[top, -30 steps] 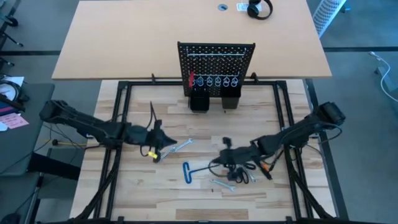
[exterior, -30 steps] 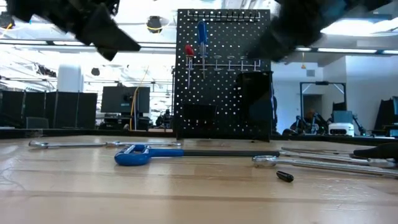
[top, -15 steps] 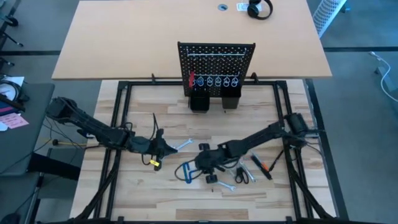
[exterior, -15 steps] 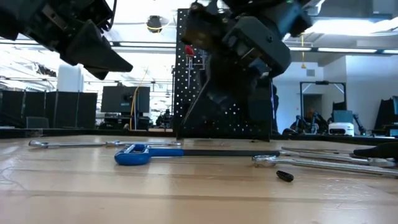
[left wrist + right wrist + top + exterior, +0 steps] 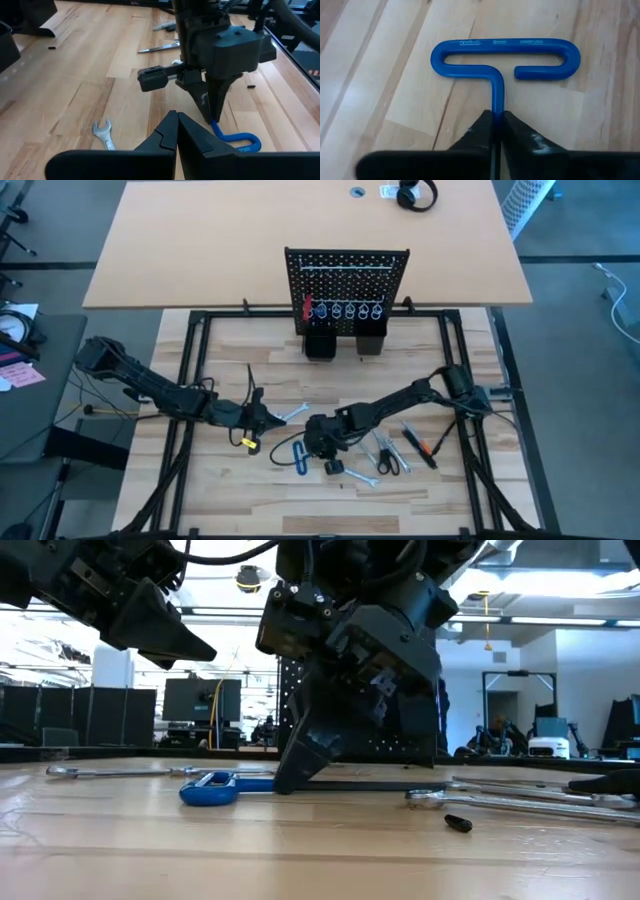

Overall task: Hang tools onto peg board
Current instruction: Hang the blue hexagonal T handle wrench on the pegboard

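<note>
The blue T-key [image 5: 505,57] lies flat on the wooden table, left of centre near the front [image 5: 290,455]. My right gripper [image 5: 495,117] stands over its shaft, slanting down, shut on it [image 5: 297,772]. My left gripper [image 5: 176,117] hovers shut and empty above the table just left of it [image 5: 268,420]. The black peg board [image 5: 347,280] stands upright at the table's far edge with a red-handled tool [image 5: 307,308] hanging on it. My right gripper pinches the T-key's shaft [image 5: 497,102] between its two fingertips, just behind the blue handle loop. The fingers slant down from the table's right side and lie along the shaft. The key rests flat on the table.
A silver wrench [image 5: 292,414] lies by my left gripper. Black scissors [image 5: 390,460], an orange-and-black tool [image 5: 425,445] and another wrench [image 5: 360,477] lie right of the key. Two black cups [image 5: 345,343] stand at the board's foot.
My right gripper has swung toward the table's left edge and down, tipping steeper, from the scissors area onto the T-key's shaft. My left gripper has sunk a little and stayed shut.
</note>
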Motion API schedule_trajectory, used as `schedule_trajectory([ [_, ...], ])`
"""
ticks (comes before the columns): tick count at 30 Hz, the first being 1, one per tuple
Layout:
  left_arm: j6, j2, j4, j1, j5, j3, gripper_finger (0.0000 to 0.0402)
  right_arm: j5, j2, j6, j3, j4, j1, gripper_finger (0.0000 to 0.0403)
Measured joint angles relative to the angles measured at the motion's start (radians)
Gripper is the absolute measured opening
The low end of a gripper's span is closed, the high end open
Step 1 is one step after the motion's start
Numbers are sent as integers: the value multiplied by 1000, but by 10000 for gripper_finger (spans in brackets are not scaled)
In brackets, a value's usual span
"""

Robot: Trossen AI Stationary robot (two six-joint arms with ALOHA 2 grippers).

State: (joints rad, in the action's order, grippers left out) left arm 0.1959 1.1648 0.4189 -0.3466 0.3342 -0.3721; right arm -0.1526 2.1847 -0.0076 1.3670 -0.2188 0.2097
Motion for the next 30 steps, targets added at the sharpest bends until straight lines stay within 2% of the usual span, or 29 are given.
schedule_trajectory([
  [2, 1, 0, 0, 0, 0, 0, 0, 0, 0, 7, 0, -2, -9, 17],
  [4, 1, 0, -1, 0, 2, 0, 0, 13, -22, 7, -3, -6, -9, 17],
  [7, 1, 0, -1, -1, 13, 0, 0, 91, -72, -16, -13, -2, 5, 17],
  [10, 2, 0, -3, -2, 17, -1, 0, 156, -150, -47, -80, 57, 14, 17],
  [15, 8, 0, -10, -12, 20, -1, 0, 153, -313, 10, -320, 414, 16, 16],
  [18, 8, 0, -9, -14, 19, -1, 0, 141, -367, 32, -473, 664, 19, 16],
  [22, -14, 0, 16, -14, 19, -1, 0, 146, -440, 27, -610, 1004, 17, 16],
  [26, -56, 0, 81, -14, 19, -1, 0, 158, -492, -50, -690, 1188, 19, 17],
  [30, -90, 0, 144, -14, 19, -1, 0, 158, -562, -127, -697, 1267, 9, 16],
])
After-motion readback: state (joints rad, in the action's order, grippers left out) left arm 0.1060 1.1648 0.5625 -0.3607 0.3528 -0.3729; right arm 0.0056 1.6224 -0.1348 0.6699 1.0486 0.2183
